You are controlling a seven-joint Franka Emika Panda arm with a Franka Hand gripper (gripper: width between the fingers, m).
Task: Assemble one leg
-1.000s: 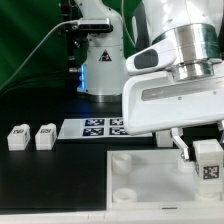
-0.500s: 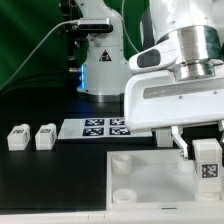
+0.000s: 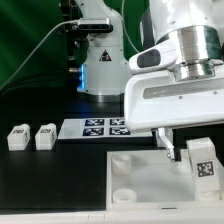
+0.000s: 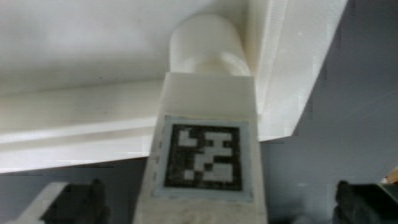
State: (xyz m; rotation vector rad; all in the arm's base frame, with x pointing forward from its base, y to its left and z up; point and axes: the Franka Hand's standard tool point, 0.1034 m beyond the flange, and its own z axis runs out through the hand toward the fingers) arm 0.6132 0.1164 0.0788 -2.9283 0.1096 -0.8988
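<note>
A leg (image 3: pixel 201 160), a stubby white block with a square tag, stands on the large white panel (image 3: pixel 140 178) at its right corner in the exterior view. My gripper (image 3: pixel 194 150) hangs over it with its jaws spread wide. One finger (image 3: pixel 168 146) shows apart from the leg; the other is hidden. In the wrist view the leg (image 4: pixel 205 150) lies midway between my dark fingertips (image 4: pixel 75 203), with a gap on each side. Its rounded end meets the panel's (image 4: pixel 89 110) corner. My gripper (image 4: pixel 217 206) is open and holds nothing.
Two more tagged legs (image 3: pixel 17 136) (image 3: pixel 45 136) stand on the black table at the exterior view's left. The marker board (image 3: pixel 98 127) lies behind the panel. Round sockets (image 3: pixel 118 160) show on the panel's left side. A robot base stands at the back.
My fingers have spread apart and let go of the leg. The leg has shifted slightly toward the exterior view's left and stands free on the panel.
</note>
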